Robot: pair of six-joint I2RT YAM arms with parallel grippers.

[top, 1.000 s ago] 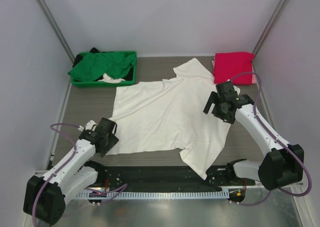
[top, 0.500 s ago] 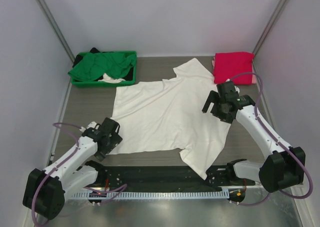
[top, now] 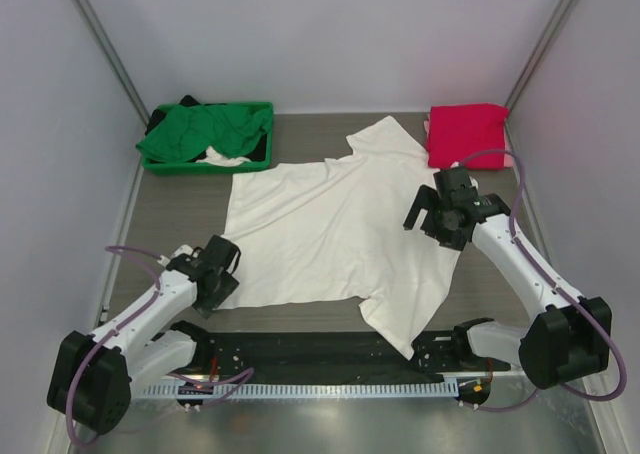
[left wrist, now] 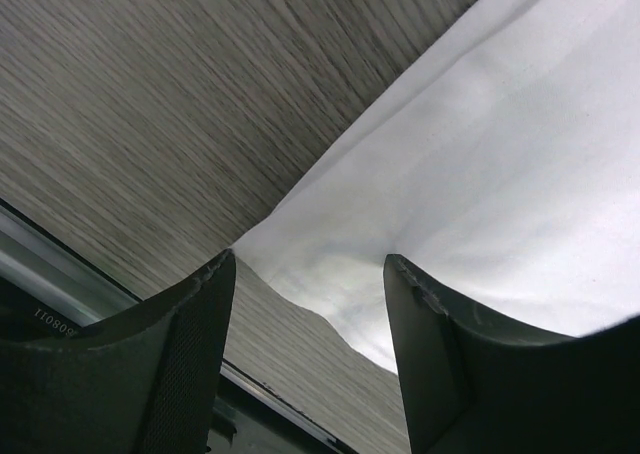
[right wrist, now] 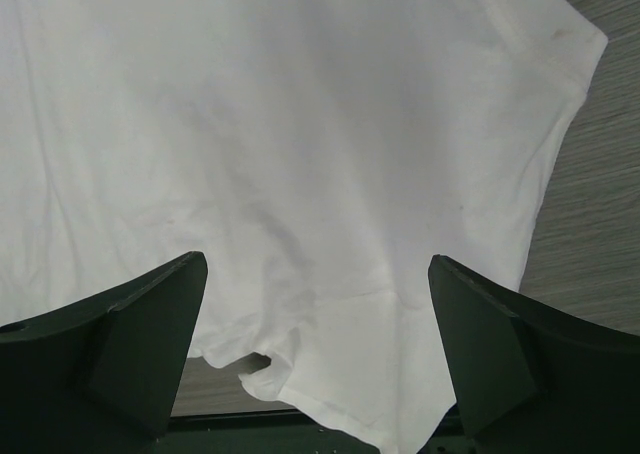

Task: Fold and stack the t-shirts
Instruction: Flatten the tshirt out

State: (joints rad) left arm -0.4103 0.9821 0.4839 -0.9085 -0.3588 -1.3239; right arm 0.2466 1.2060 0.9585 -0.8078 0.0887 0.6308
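Observation:
A large white t-shirt (top: 330, 229) lies spread flat over the middle of the table; one sleeve hangs past the near edge. My left gripper (top: 222, 274) is open and empty at the shirt's near-left corner; in the left wrist view that corner (left wrist: 300, 264) lies between the open fingers. My right gripper (top: 432, 219) is open and empty above the shirt's right side, with white cloth (right wrist: 300, 174) under it. A folded pink-red t-shirt (top: 466, 133) sits at the back right. A green t-shirt (top: 205, 131) lies crumpled in the bin.
A green plastic bin (top: 262, 152) stands at the back left, holding green, white and dark clothes. A black strip (top: 300, 349) and a metal rail run along the near edge. Grey walls close in left and right.
My left gripper has edged forward to the shirt's near-left corner. My right gripper has shifted slightly toward me over the shirt's right side. The shirt has not moved.

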